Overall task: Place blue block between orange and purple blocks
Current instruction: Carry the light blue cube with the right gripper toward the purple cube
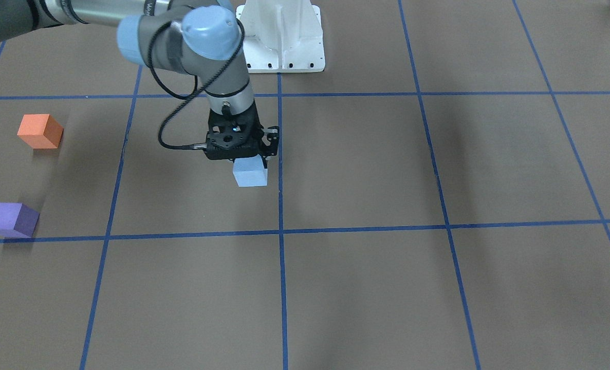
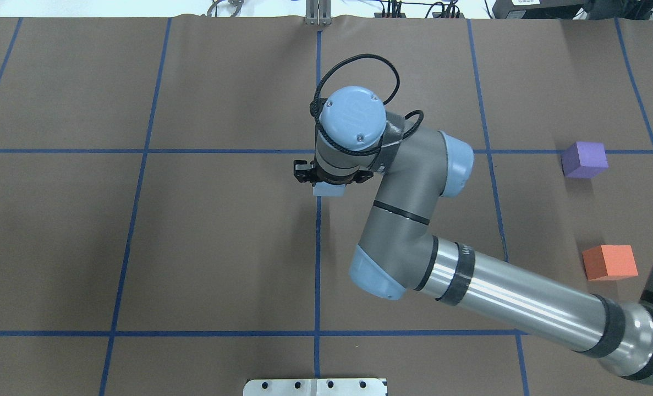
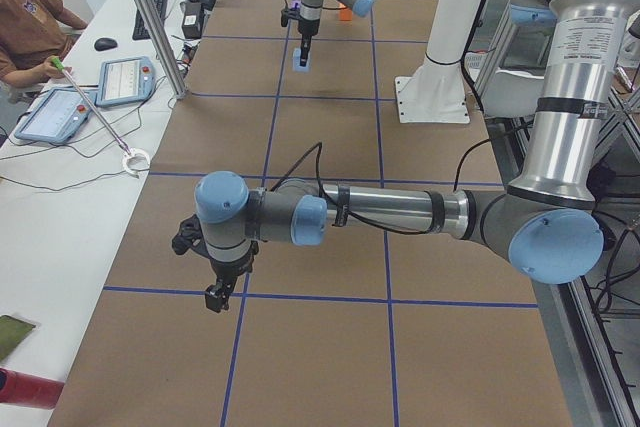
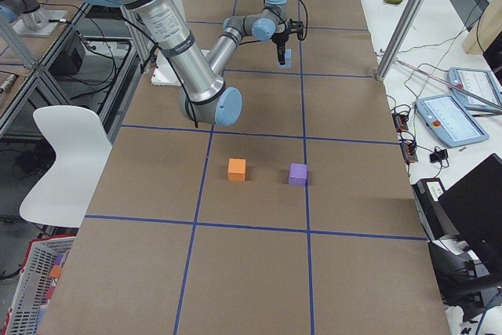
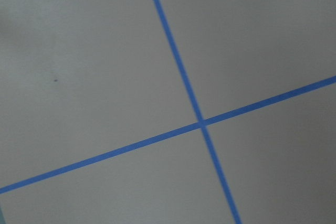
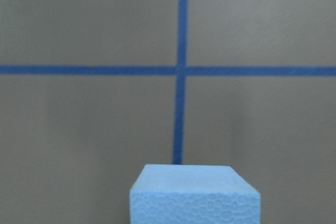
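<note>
My right gripper (image 1: 249, 162) points straight down near the table's middle and is shut on the light blue block (image 1: 251, 173), holding it well above the brown surface. The block fills the bottom of the right wrist view (image 6: 194, 195) and shows under the wrist in the overhead view (image 2: 329, 190). The orange block (image 1: 40, 131) and the purple block (image 1: 12, 219) stand apart, far off on my right side (image 2: 609, 262) (image 2: 583, 159). My left gripper (image 3: 215, 295) shows only in the exterior left view, well above the table; I cannot tell if it is open.
The table is covered with brown paper marked by blue tape grid lines (image 1: 280, 231). The white robot base (image 1: 282, 36) stands at the table's robot side. An operator's bench with tablets (image 3: 60, 112) runs along the far edge.
</note>
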`<action>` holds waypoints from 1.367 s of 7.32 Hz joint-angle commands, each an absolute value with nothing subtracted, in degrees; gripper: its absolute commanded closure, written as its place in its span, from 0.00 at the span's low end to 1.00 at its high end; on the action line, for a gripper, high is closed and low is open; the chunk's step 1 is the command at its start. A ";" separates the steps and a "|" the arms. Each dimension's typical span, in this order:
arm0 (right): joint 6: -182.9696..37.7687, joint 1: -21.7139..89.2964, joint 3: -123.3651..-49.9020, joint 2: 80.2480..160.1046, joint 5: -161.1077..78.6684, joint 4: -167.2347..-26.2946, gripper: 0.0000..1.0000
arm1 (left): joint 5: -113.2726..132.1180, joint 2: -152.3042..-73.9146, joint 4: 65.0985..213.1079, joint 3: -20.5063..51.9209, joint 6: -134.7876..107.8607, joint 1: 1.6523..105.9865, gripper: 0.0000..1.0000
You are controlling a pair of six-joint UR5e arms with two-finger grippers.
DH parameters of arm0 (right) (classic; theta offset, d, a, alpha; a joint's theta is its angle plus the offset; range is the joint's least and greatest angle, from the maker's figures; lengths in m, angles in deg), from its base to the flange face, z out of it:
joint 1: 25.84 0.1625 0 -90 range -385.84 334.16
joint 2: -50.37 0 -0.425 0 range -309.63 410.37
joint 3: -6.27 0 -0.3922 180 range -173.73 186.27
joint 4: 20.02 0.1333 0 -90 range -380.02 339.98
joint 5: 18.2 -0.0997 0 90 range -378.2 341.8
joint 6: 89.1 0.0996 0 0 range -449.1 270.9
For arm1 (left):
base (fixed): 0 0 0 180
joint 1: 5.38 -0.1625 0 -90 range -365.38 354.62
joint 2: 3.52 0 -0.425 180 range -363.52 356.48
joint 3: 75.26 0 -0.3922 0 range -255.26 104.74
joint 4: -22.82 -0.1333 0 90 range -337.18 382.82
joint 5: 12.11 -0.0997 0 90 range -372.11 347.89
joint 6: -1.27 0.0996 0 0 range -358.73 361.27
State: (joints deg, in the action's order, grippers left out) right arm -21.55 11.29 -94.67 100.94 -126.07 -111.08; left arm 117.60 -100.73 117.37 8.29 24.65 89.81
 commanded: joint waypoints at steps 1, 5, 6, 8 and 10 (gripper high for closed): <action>-31.38 23.84 -107.34 110.45 -133.65 -116.50 1.00 | 117.62 -99.59 120.90 4.90 27.64 90.95 0.00; -56.99 34.44 -107.99 131.54 -137.82 -113.12 1.00 | 117.00 -100.11 120.56 8.57 17.90 88.59 0.00; -56.85 34.45 -107.72 135.67 -137.82 -109.44 1.00 | 116.91 -100.19 120.56 9.80 12.57 87.27 0.00; -56.41 34.45 -102.57 140.79 -139.12 -98.03 1.00 | 116.91 -100.02 120.56 11.48 7.60 85.07 0.00; -53.87 34.36 -98.85 142.20 -140.63 -95.35 1.00 | 116.91 -100.11 120.56 12.79 5.16 83.75 0.00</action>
